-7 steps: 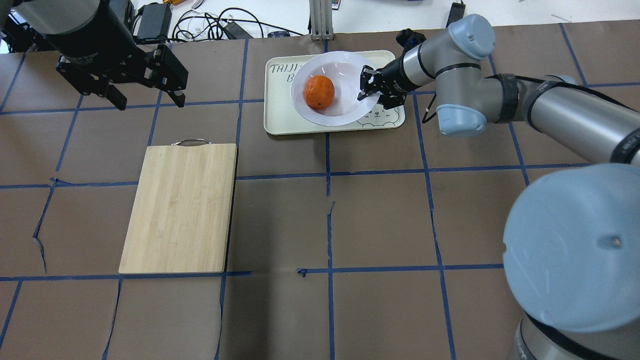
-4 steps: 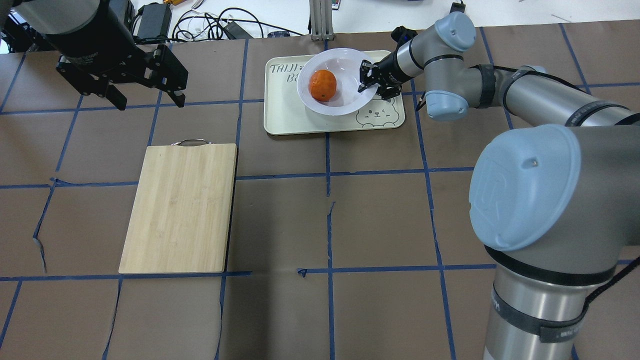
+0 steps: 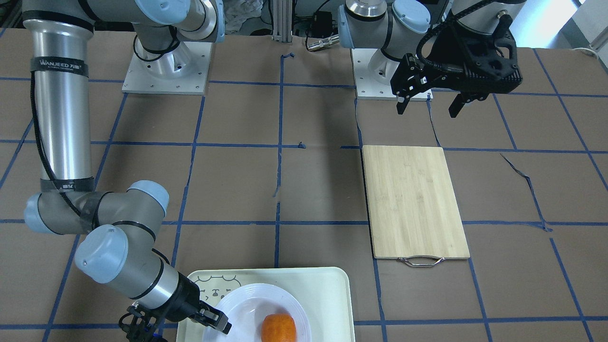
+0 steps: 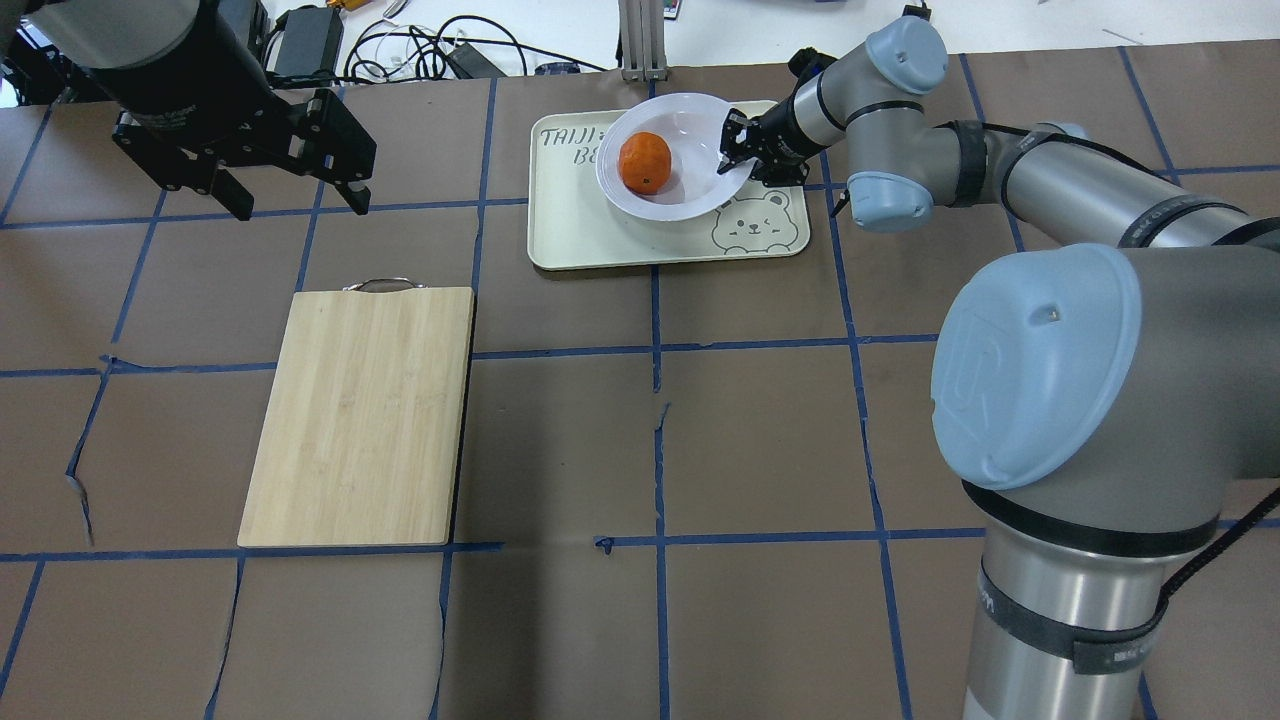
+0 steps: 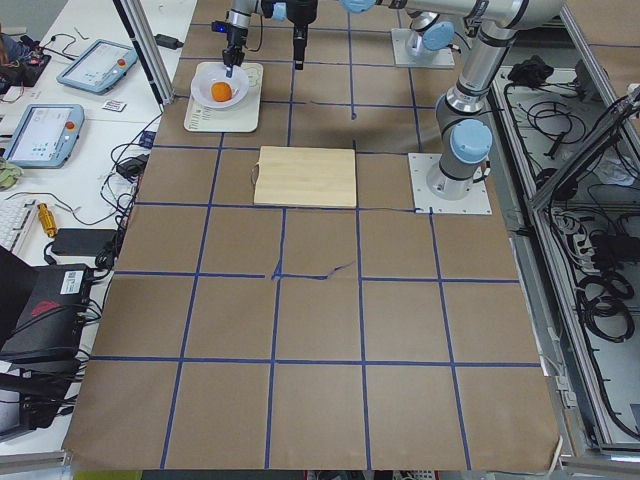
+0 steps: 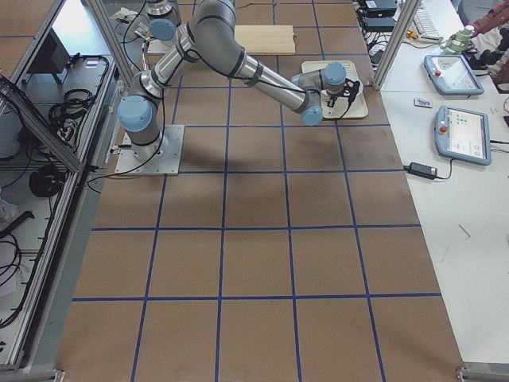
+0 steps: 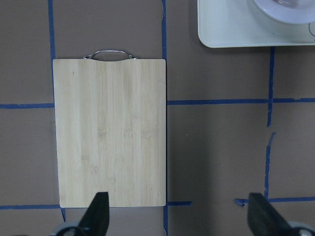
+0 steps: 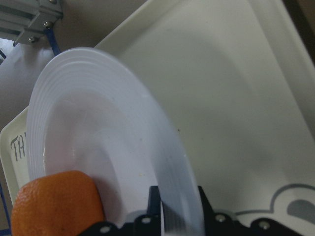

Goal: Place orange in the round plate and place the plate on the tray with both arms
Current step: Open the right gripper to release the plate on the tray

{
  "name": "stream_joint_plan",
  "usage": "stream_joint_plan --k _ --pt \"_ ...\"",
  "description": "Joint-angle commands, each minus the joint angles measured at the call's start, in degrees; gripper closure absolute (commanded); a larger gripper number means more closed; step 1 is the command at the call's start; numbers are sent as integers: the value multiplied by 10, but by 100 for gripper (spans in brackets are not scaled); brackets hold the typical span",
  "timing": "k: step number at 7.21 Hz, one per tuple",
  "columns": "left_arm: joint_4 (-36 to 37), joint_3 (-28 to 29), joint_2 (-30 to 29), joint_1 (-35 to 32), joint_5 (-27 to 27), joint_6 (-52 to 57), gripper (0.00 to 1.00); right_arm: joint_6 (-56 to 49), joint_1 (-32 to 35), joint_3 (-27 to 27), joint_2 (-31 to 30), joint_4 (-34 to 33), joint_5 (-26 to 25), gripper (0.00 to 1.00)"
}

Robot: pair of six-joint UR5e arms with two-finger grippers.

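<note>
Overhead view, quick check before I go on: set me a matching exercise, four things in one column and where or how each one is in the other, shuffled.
Things:
1. orange
2. round plate
3. left gripper
4. cutting board

States:
a. open, holding nothing, above the bare table
b. lies in the round plate
c. rim between the right gripper's opening fingers, over the tray
d. flat on the table, metal handle on the side away from the robot

Pairs: 1-b, 2-c, 3-a, 4-d.
</note>
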Motion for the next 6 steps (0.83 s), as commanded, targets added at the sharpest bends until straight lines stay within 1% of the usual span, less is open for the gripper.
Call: stream_joint_plan --k 1,2,3,4,5,6 --pt "0 0 0 0 0 0 0 -116 -13 -8 -37 83 -126 0" --pt "0 0 0 0 0 0 0 -197 -29 -7 -58 131 -175 0" --pt "0 0 0 0 0 0 0 -223 -44 -13 -89 196 -210 0" --pt "0 0 0 0 0 0 0 -252 -45 -16 -136 250 -269 0" --pt "0 0 0 0 0 0 0 -259 -41 -16 -196 334 -299 0" --pt "0 0 0 0 0 0 0 -259 -31 -15 -252 410 -301 0"
